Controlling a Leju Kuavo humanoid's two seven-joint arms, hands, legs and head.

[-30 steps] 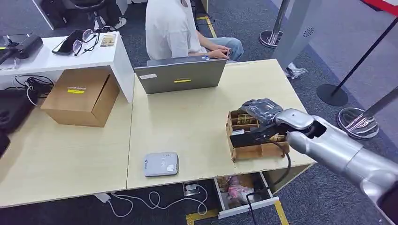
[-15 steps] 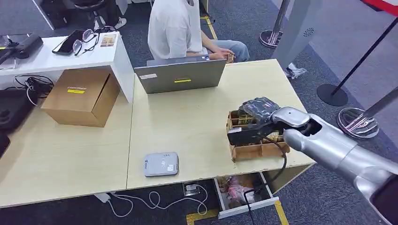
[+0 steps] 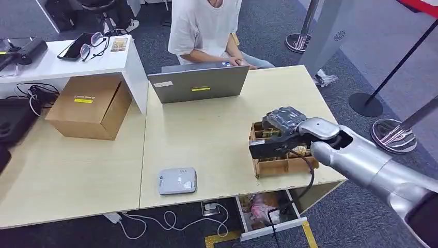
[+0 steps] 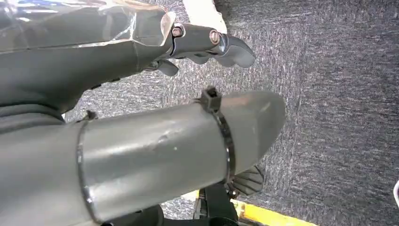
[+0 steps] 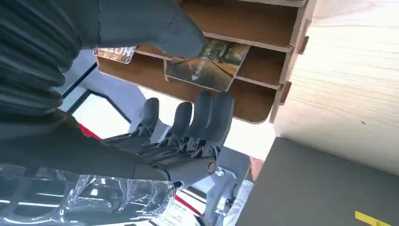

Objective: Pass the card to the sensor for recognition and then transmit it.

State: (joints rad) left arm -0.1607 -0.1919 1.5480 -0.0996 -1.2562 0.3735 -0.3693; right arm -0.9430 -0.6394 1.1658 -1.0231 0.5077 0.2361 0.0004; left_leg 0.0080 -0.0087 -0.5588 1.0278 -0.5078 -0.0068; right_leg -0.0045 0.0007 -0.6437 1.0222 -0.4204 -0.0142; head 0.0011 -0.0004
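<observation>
Risk assessment, card pick stage. Right hand point(image 3: 283, 124) sits over the cardboard organiser point(image 3: 279, 166) at the 4 o'clock area of the desk point(image 3: 217, 129). In the right wrist view the thumb point(image 5: 179, 33) presses on the card point(image 5: 209, 63), which lies partly out of an organiser slot; the fingers point(image 5: 207, 117) are extended on the far side of the divider and apart from the card. Judgement: the card is touched, not yet secured in a pinch.

Left hand point(image 4: 211, 44) hangs beside the body over the carpet, fingers open and extended, holding nothing.

Failure modes:
1. Thumb pressure without an opposing finger may push the card deeper into the slot or tip it flat.
2. Fingers closing on the divider may drag or lift the lightweight organiser, which stands near the desk edge.
3. A weak pinch may drop the card during transfer to the sensor point(image 3: 177, 181), located at 9 o'clock from the organiser, well apart.
4. The cable point(image 3: 310, 181) hanging off the right arm may snag the organiser.
</observation>
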